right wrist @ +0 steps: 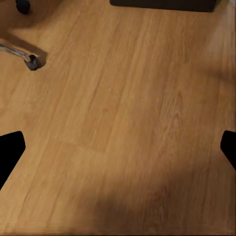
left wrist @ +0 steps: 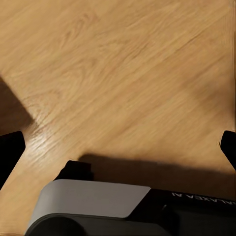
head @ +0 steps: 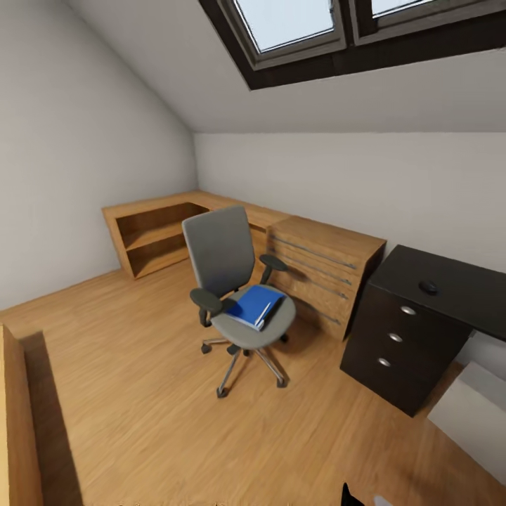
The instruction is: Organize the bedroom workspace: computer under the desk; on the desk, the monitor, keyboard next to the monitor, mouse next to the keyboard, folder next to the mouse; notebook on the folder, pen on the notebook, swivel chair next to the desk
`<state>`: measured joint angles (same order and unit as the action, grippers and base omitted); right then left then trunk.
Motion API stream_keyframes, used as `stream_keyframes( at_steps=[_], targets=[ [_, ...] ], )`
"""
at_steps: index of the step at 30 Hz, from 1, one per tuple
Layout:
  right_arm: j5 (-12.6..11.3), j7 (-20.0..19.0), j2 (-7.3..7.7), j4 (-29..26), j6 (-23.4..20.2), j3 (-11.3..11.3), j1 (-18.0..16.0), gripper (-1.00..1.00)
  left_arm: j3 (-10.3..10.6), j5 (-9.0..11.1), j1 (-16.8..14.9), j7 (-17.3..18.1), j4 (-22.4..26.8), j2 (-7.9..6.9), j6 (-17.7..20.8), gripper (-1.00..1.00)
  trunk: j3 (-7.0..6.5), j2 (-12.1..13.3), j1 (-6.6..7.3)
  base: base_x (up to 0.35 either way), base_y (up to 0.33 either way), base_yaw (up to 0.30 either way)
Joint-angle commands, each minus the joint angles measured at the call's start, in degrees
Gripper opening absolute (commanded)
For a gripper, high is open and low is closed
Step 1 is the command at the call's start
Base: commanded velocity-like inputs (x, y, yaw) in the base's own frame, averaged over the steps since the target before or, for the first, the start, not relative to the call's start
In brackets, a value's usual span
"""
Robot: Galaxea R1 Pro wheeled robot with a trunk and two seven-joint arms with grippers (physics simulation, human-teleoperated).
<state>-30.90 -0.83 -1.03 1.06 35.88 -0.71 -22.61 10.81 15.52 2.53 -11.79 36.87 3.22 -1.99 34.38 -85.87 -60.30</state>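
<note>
The left gripper hangs over bare wooden floor with its two fingertips spread wide and nothing between them; the right gripper is likewise spread apart and empty above the boards, with a chrome leg and castor of the chair near one corner of its view. In the head view the folder lies flat on the chair's seat, toward the front edge, with a thin white strip along one side — whether that is the pen or page edges I cannot tell. The chair stands in the middle of the floor, its back toward the wooden corner shelf and apart from it. To the right the desk shows its drawer unit with three silver knobs, and the mouse sits on the desktop near that end. A light grey box — likely the computer — stands on the floor just beside the drawers. A skylight is set in the sloped ceiling.
</note>
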Motion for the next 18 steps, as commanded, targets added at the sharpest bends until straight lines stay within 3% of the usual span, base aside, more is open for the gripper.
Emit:
stream_keyframes(
  at_steps=[1, 9, 12, 13, 18],
  targets=[
    [-0.2, -0.1, -0.05, 0.1, 0.2, -0.1, -0.1, 1.00, 0.3, 0.6, 0.0, -0.4, 0.1, -0.06, -0.2, 1.00, -0.14, 0.4, 0.25, -0.169, 0.000, -0.268],
    [0.2, -0.2, -0.27, 0.2, 0.2, -0.2, -0.1, 1.00, 0.3, 0.6, 0.0, -0.4, 0.1, 0.06, -2.1, 1.00, -1.58, 3.6, 2.01, -0.032, 0.000, -0.273],
    [1.7, -0.2, -0.37, 0.2, 0.2, -0.2, 0.0, 1.00, 0.3, 0.6, 0.0, -0.4, 0.0, 0.14, -2.5, 1.00, -2.12, 4.8, 2.67, -0.002, 0.000, -0.292],
    [4.4, -0.2, -0.44, 0.2, 0.2, -0.1, 0.1, 1.00, 0.4, 0.7, 0.0, -0.4, 0.0, 0.15, -2.7, 1.00, -2.30, 5.2, 2.89, 0.000, 0.000, -0.299],
    [5.3, -0.2, -0.46, 0.2, 0.3, -0.2, 0.3, 1.00, 0.4, 0.8, 0.0, -0.4, 0.0, 0.05, -2.7, 1.00, -3.20, 7.2, 3.99, -0.122, 0.001, -0.300]
  ],
)
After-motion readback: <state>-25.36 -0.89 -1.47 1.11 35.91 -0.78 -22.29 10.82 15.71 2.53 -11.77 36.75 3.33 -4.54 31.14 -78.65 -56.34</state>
